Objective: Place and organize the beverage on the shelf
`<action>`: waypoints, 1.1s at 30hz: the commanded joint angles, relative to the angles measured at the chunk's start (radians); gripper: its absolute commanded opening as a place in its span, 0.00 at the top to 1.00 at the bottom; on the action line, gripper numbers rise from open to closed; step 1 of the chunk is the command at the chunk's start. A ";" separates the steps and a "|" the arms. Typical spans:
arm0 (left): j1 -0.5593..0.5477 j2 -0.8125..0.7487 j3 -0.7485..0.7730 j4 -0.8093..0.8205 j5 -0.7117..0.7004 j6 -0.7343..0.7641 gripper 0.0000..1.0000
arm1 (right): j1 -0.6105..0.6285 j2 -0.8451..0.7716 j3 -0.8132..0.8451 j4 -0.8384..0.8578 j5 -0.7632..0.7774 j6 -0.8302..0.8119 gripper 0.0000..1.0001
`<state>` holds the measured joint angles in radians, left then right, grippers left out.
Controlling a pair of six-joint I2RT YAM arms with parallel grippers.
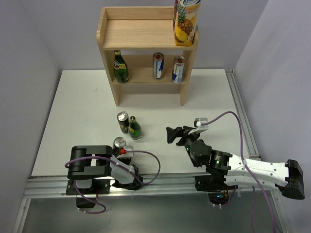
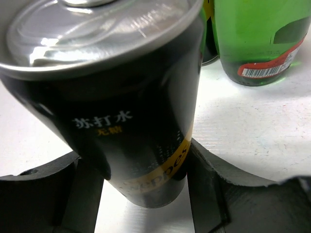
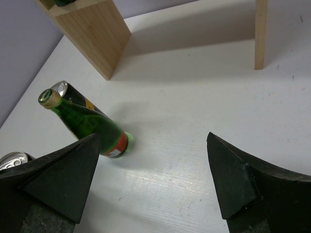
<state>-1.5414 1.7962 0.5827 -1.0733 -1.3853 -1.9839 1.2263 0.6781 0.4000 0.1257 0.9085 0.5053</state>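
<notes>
The black can (image 2: 138,131) sits between the left fingers (image 2: 211,189).

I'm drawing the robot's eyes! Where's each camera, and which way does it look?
Top external: above, behind; looks down on left arm, right arm, white table, light wooden shelf.
Left wrist: on left arm, facing a black drink can between the left fingers.
Right wrist: on right arm, looking past the right fingers toward the shelf.
Shared: all three show the green glass bottle.
</notes>
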 commanded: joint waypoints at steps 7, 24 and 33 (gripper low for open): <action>-0.028 -0.098 0.025 -0.048 0.026 -0.644 0.94 | 0.004 0.000 -0.003 0.011 0.018 0.018 0.05; -0.040 -0.452 0.604 -0.301 -0.067 0.073 1.00 | 0.006 -0.094 0.007 -0.087 0.058 0.010 0.07; 0.200 -0.604 0.913 0.659 0.111 1.649 1.00 | 0.006 -0.109 0.007 -0.090 0.055 0.010 0.08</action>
<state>-1.4364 1.2907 1.4780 -0.9913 -1.3468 -1.1828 1.2263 0.5785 0.3996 0.0345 0.9356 0.5079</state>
